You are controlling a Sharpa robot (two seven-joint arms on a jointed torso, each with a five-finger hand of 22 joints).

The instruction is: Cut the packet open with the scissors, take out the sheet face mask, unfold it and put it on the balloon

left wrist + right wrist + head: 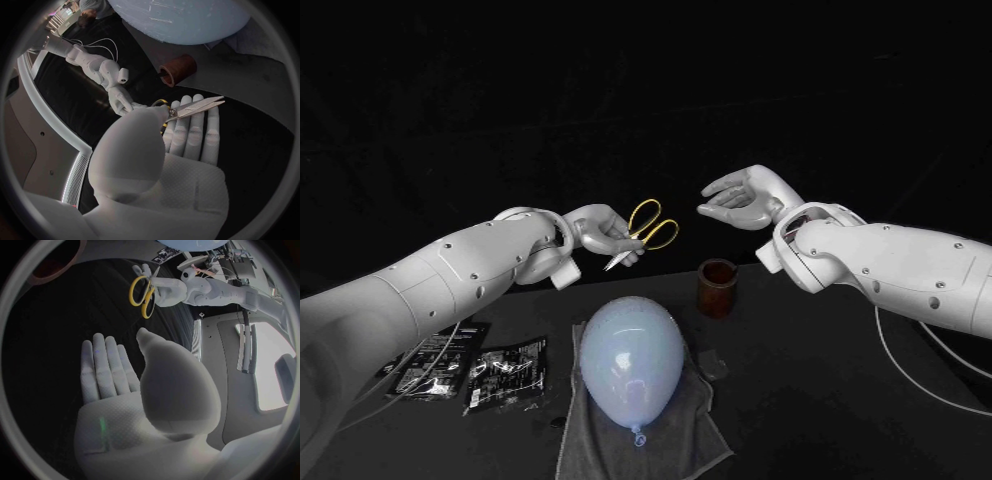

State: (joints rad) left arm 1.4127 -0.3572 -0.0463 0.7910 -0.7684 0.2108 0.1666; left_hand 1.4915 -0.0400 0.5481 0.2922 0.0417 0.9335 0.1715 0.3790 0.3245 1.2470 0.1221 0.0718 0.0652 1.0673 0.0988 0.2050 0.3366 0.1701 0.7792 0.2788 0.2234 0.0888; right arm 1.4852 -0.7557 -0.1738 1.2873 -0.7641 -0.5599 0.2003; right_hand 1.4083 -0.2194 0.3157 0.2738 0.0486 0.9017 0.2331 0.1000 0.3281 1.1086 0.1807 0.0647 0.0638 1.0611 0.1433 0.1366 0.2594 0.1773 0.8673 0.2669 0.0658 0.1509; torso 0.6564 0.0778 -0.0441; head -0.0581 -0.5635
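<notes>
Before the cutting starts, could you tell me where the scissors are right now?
The left hand holds the scissors raised near the middle of the head view, beyond the balloon, with the right hand opposite.

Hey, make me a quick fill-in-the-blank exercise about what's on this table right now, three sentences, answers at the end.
1. The left hand holds scissors whose handles are ____.
2. The pale blue balloon lies ____ the grey cloth.
3. The right hand, raised above the table, holds ____.

Missing words: yellow; on; nothing.
</notes>
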